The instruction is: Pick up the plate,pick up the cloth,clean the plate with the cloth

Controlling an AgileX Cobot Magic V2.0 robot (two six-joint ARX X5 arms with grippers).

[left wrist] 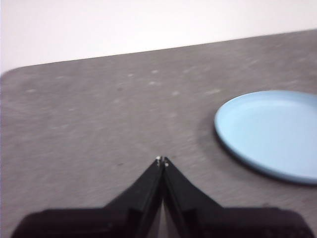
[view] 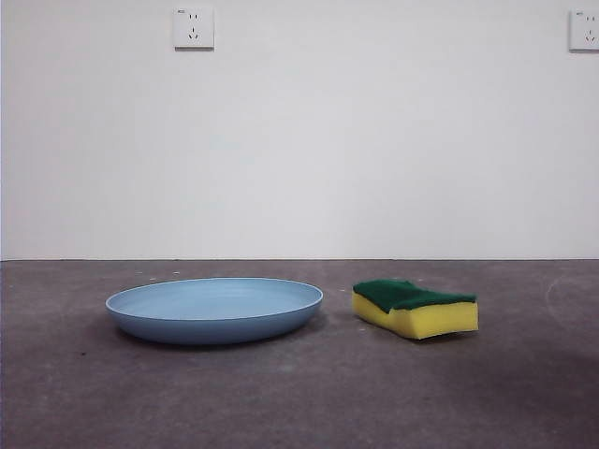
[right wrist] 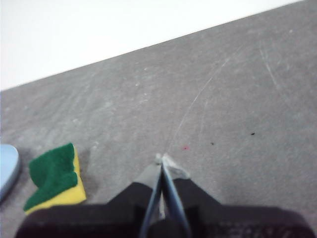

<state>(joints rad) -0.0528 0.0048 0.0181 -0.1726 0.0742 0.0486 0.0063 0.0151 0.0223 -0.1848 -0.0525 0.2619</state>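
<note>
The light-blue plate (view: pixel 214 310) lies flat on the grey table, left of centre. The cloth (view: pixel 415 308), a yellow sponge with a dark green top, lies just to the plate's right, apart from it. Neither arm shows in the front view. In the left wrist view my left gripper (left wrist: pixel 162 160) hangs shut and empty above bare table, with the plate (left wrist: pixel 270 133) off to one side. In the right wrist view my right gripper (right wrist: pixel 162 159) is shut and empty, with the cloth (right wrist: pixel 53 177) lying well to the side and a sliver of the plate (right wrist: pixel 7 168) beyond it.
A white wall rises behind the table's far edge, with a socket (view: pixel 194 28) at upper left and another socket (view: pixel 585 30) at upper right. Bare grey tabletop (view: pixel 299 402) stretches in front of both objects.
</note>
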